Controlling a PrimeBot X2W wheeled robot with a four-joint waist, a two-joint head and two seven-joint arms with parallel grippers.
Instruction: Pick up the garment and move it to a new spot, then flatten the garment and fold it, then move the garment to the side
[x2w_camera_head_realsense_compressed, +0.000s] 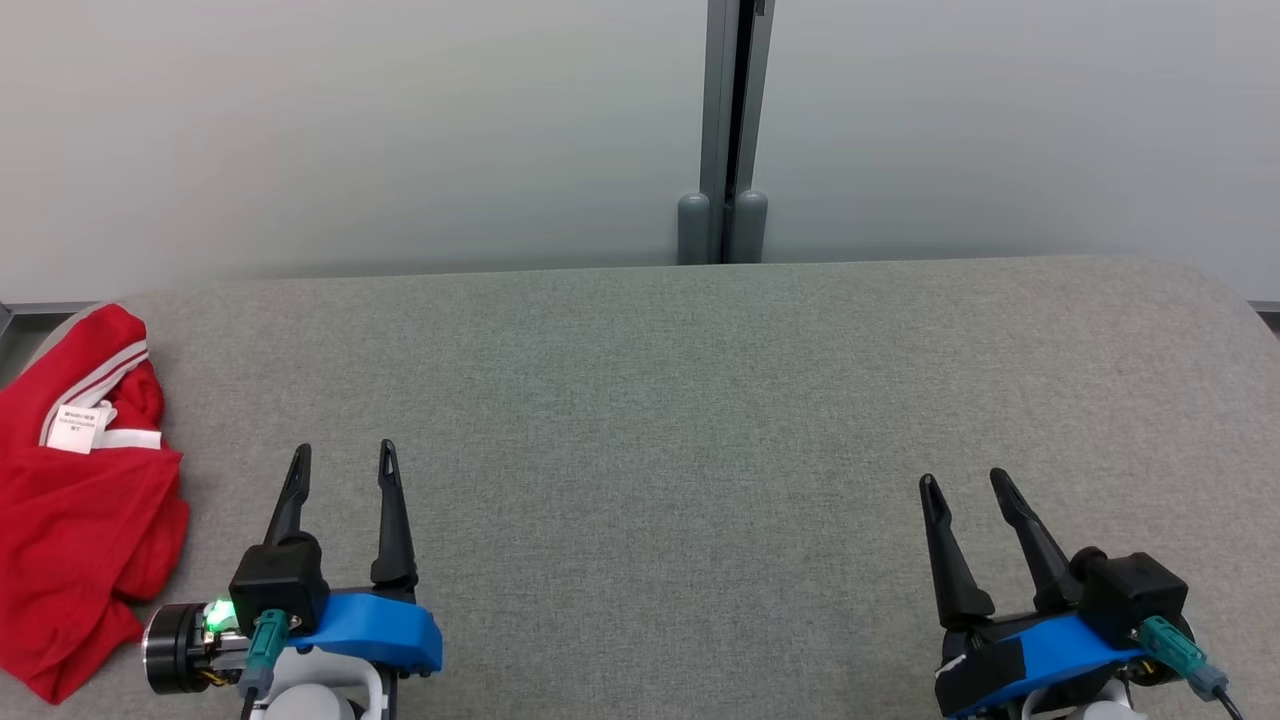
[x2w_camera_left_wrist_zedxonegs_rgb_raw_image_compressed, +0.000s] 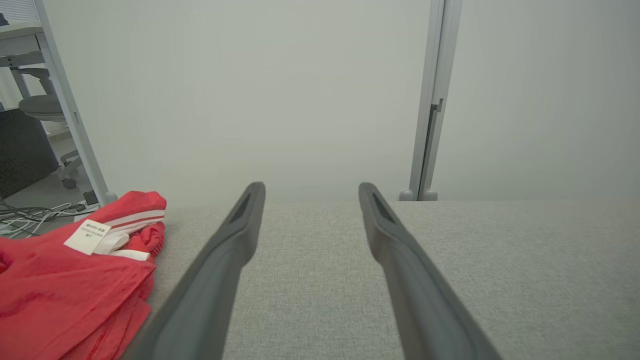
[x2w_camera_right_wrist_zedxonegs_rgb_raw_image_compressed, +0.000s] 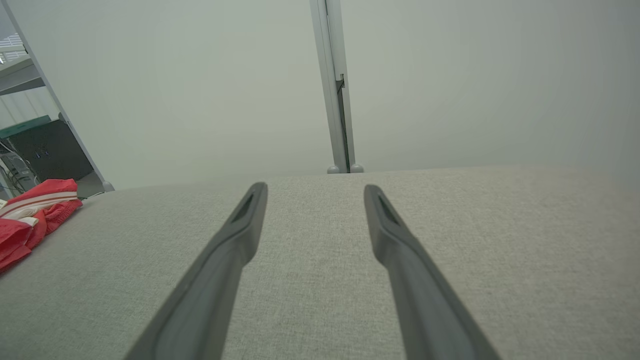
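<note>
Looking down from the head: the red garment (x2w_camera_head_realsense_compressed: 85, 510) lay crumpled at the far left of the grey table (x2w_camera_head_realsense_compressed: 650, 400), white label (x2w_camera_head_realsense_compressed: 80, 428) facing up. The heap ran long from far to near, roughly in line with the fingers. The left gripper (x2w_camera_head_realsense_compressed: 343, 450) sat just to its right, near but apart, jaws spread wide with nothing in them. The right gripper (x2w_camera_head_realsense_compressed: 964, 478) was well apart across the table, jaws also wide and empty.

Left wrist: the garment (x2w_camera_left_wrist_zedxonegs_rgb_raw_image_compressed: 60, 290) lay at lower left, beside the left-hand finger and outside the jaws. Only bare table lay ahead between the fingers.

Right wrist: the garment (x2w_camera_right_wrist_zedxonegs_rgb_raw_image_compressed: 30, 220) sat at the far left edge, with open table in between.

Judgement: pickup not yet begun. The left arm was plainly the nearer one, and its reach would need to go sideways to the robot's left, not straight ahead
</note>
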